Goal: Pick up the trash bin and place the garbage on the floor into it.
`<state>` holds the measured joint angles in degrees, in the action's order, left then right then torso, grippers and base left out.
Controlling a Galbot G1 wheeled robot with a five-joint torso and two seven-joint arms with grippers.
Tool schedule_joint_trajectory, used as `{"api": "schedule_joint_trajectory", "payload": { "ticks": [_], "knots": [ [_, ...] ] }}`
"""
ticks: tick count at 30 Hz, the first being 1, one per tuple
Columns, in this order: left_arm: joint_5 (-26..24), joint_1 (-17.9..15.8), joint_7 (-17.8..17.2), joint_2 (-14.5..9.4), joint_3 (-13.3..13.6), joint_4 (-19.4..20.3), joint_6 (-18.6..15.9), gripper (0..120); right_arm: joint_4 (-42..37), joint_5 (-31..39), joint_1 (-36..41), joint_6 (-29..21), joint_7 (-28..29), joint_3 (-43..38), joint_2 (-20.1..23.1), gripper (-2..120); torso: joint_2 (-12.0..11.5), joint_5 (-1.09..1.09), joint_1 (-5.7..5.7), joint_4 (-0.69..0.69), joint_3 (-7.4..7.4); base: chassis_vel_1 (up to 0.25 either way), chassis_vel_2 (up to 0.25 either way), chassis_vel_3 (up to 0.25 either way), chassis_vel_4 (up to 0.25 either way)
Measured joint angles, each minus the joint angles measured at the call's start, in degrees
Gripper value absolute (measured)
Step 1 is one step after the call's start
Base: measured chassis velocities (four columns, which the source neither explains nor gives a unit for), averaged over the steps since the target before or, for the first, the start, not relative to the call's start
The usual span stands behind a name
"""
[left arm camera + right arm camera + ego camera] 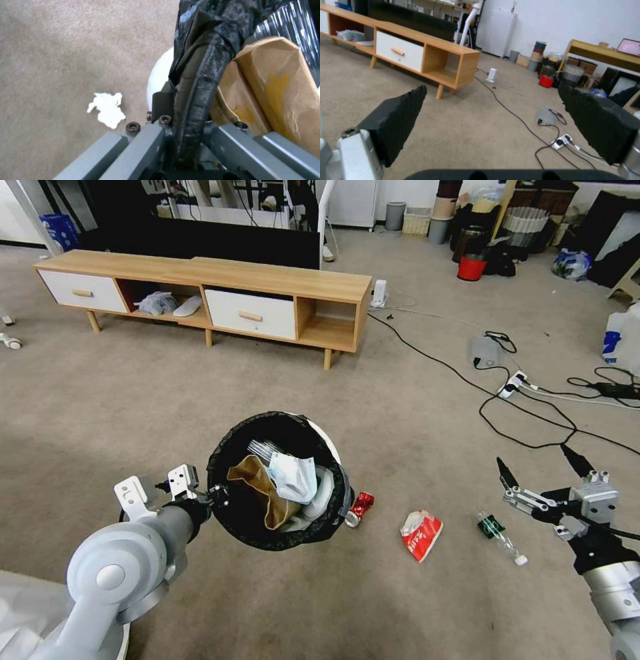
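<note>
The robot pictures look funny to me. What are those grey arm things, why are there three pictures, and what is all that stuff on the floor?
It is a robot with two arms, and each arm ends in a pincer called a gripper. The big picture comes from a camera on its head, looking down at the carpet. The other two come from small cameras on its wrists.

The left gripper is pinched shut on the rim of the trash bin, holding it up. Inside you can see a brown paper bag and a white mask.

The right gripper is open and holds nothing, above the floor.

Litter on the carpet: a crushed red can, a red snack wrapper, a small plastic bottle and, in the left wrist picture, a white tissue.
</note>
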<state>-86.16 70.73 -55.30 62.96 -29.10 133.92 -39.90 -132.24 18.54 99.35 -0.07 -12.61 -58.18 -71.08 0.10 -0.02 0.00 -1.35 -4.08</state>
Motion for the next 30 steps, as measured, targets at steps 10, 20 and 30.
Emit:
{"api": "schedule_joint_trajectory", "payload": {
  "ticks": [10,20,30],
  "knots": [
    [0.2,0.4,0.0,0.0,-0.1,0.4,0.1,0,0.0,-0.1,0.1,0.3,-0.1,0.0,-0.2,100,0.0,0.01,0.0,0.0,0.0,-0.133,0.13,0.133,-0.135],
    [0.4,0.8,0.0,0.1,-0.2,0.7,0.1,0,0.3,-1.0,1.0,2.2,-0.1,0.4,-0.8,100,0.0,0.02,0.01,0.0,-0.01,-0.099,0.101,0.094,-0.09],
    [0.5,1.3,0.0,0.0,-0.2,0.9,0.1,0,3.2,-0.4,1.8,2.8,0.8,0.3,0.8,100,0.0,0.02,0.01,0.0,0.0,0.0,0.0,0.0,0.0]
  ]
}}
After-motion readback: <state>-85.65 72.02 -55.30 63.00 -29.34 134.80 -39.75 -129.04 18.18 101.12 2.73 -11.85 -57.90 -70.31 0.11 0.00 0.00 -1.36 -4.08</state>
